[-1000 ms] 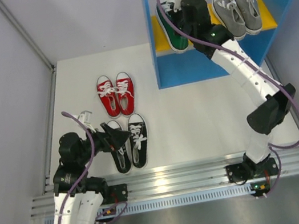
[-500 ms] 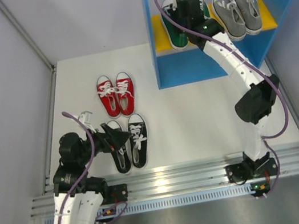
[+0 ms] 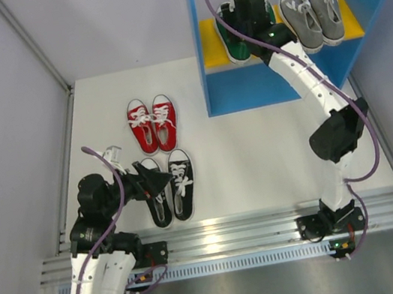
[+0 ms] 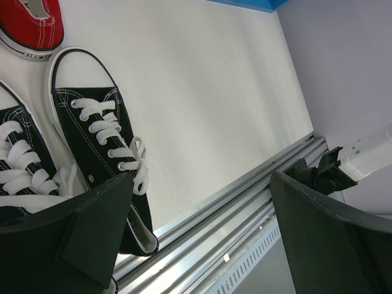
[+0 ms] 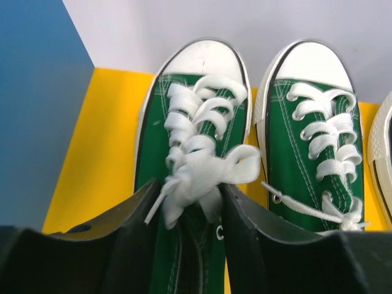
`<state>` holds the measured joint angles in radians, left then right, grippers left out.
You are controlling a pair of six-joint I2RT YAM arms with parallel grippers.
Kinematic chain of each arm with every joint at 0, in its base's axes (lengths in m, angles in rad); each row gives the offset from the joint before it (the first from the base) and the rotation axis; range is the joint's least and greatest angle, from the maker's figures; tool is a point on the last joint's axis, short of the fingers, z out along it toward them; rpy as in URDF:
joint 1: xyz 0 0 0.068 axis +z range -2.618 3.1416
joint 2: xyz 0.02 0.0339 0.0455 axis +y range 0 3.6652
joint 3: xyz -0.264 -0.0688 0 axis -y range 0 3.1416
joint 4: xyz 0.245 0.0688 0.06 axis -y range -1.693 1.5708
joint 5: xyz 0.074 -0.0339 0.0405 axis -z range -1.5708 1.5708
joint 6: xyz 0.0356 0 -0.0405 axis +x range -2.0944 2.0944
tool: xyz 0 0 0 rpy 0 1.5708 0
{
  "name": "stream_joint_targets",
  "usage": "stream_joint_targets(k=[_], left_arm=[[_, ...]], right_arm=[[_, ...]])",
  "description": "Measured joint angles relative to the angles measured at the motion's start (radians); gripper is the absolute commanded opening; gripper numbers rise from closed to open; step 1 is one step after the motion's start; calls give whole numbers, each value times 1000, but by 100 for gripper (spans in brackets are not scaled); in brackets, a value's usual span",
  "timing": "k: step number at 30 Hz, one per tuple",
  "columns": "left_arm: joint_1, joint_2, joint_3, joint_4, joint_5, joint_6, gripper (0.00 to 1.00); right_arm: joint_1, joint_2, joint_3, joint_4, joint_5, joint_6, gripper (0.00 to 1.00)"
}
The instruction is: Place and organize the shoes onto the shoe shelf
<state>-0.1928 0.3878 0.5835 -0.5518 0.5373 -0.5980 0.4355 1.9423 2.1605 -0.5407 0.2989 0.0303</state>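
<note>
My right gripper [image 3: 240,31] reaches onto the yellow upper board [image 3: 211,47] of the blue shoe shelf [image 3: 204,77]. In the right wrist view the gripper [image 5: 205,226] is opening on the left green shoe [image 5: 196,98] at its laces and tongue, next to the second green shoe [image 5: 309,128]. The grey pair [image 3: 312,15] stands on the board's right half. The red pair [image 3: 153,123] and the black pair [image 3: 173,185] lie on the table. My left gripper [image 3: 155,185] hangs open and empty over the black shoes [image 4: 92,135].
An aluminium rail [image 3: 219,234] runs along the table's near edge, also in the left wrist view [image 4: 233,202]. Grey walls enclose the left and back. The shelf's blue side wall [image 5: 37,92] is close on the left of the green shoe.
My right arm pushed the green shoe farther back on the yellow board and is still moving. The left arm has not moved.
</note>
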Motion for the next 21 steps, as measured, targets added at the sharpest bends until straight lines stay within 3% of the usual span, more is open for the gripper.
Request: stream_joint_targets(k=[1, 2, 11, 16, 21], left_arm=[[0, 0, 0, 0, 0, 0, 99], [0, 0, 0, 0, 0, 0, 99], [0, 0, 0, -1, 0, 0, 99], [0, 1, 0, -2, -5, 3, 99], [0, 1, 0, -2, -19, 1, 99]], right_arm=[[0, 0, 3, 6, 3, -2, 58], [0, 0, 10, 10, 6, 0, 60], [8, -45, 6, 65, -19, -6, 61], [112, -335, -266, 174, 76, -86, 61], [455, -759, -648, 402, 208, -161, 60]])
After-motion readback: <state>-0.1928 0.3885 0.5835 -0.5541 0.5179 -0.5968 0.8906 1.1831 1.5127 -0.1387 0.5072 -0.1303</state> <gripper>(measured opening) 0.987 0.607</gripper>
